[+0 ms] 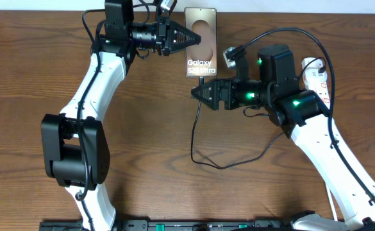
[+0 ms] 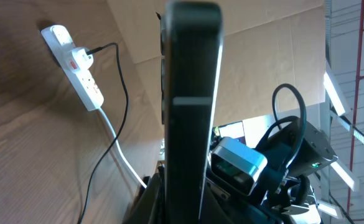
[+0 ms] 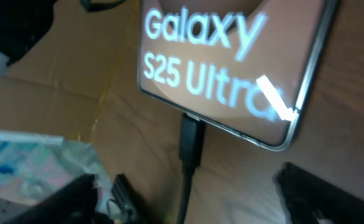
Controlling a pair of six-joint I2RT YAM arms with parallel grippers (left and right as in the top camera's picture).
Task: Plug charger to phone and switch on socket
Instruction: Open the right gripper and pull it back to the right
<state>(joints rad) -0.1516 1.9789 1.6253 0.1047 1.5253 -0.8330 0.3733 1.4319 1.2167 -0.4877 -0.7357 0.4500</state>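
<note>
The phone [image 1: 200, 42] is held face up above the table, showing white "Galaxy" lettering. My left gripper [image 1: 188, 38] is shut on its left edge. In the left wrist view the phone [image 2: 191, 93] stands edge-on as a dark slab between the jaws of the left gripper [image 2: 185, 190]. The charger plug [image 3: 192, 140] sits in the phone's [image 3: 231, 62] bottom edge, and its black cable [image 1: 195, 128] trails toward me. My right gripper [image 1: 197, 93] is open just below the plug, its fingers [image 3: 318, 193] wide apart on either side of the cable. The socket [image 1: 318, 77] lies at the right.
The white power strip [image 2: 76, 59] has a red switch [image 2: 74, 60], a black lead plugged into it and a white cord [image 2: 122, 155] running off. The charger cable loops across the table centre [image 1: 222, 165] toward the right arm.
</note>
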